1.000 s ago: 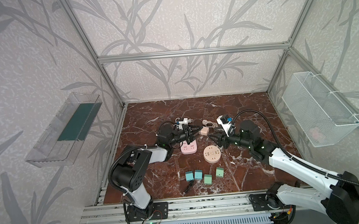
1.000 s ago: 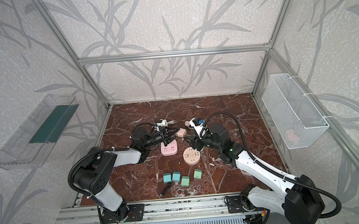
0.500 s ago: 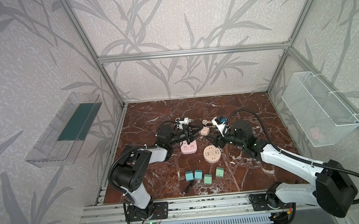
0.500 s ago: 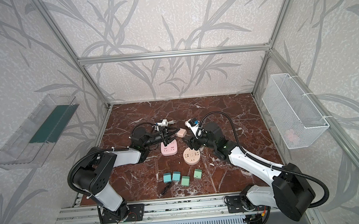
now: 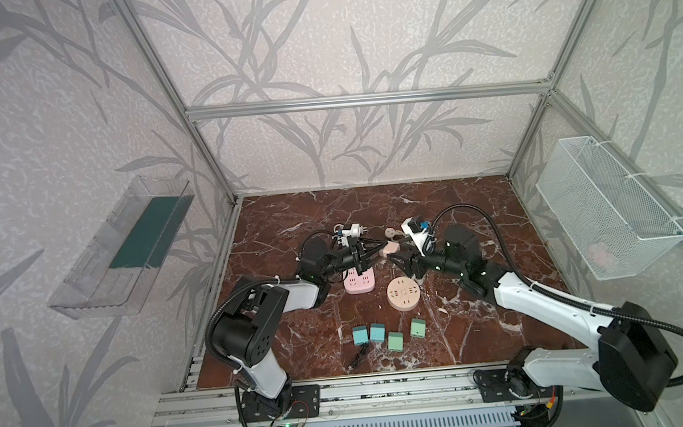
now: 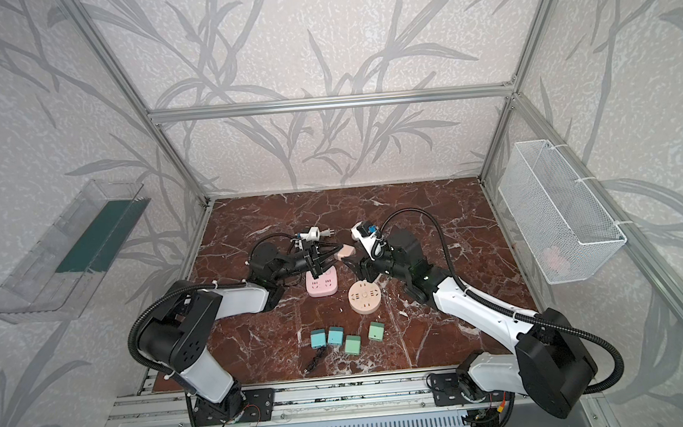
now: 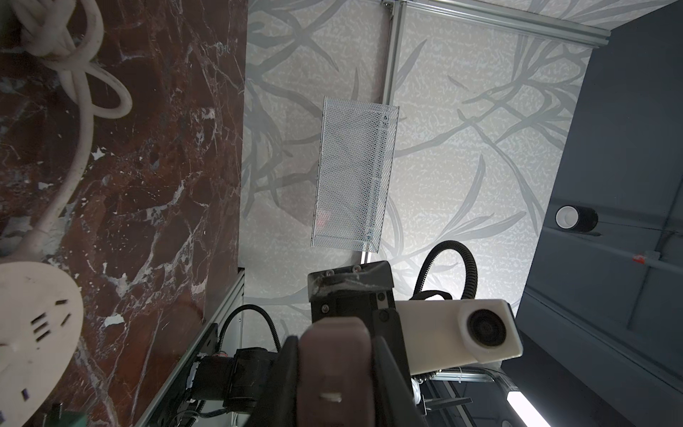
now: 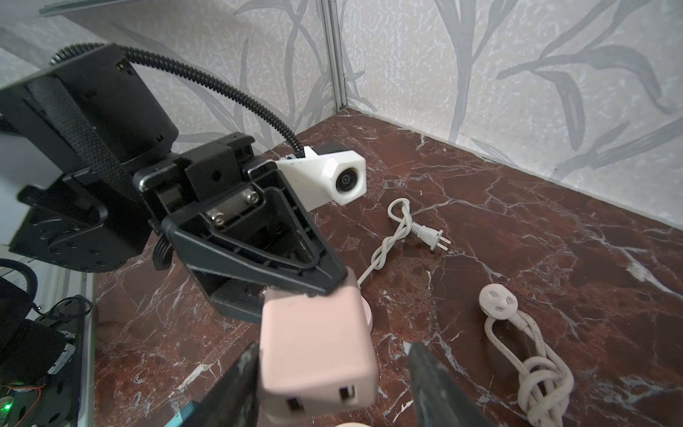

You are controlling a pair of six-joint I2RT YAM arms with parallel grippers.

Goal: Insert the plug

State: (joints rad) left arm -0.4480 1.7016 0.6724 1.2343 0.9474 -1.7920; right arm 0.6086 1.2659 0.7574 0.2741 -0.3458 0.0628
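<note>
A pink block-shaped plug (image 8: 314, 344) with two slots on its near face hangs above the floor, and my left gripper (image 7: 334, 388) is shut on it. In a top view the plug (image 5: 389, 249) hangs beyond the pink power strip (image 5: 360, 283) and the round beige socket (image 5: 403, 294). My right gripper (image 8: 332, 388) is open around the plug's free end. One finger (image 8: 236, 388) is at its side. A clear gap separates the other finger (image 8: 432, 388) from the plug. In the top views both grippers meet tip to tip at the plug (image 6: 346, 251).
Several teal and green cubes (image 5: 387, 336) sit in a row near the front edge, with a small black item (image 5: 357, 357) beside them. A white two-prong cord (image 8: 430, 236) and a beige three-pin plug with its coiled cord (image 8: 497, 301) lie behind. A wire basket (image 5: 606, 210) hangs on the right wall.
My right arm has shifted left, bringing its open jaws around the plug that my left gripper holds. The left arm has stayed still.
</note>
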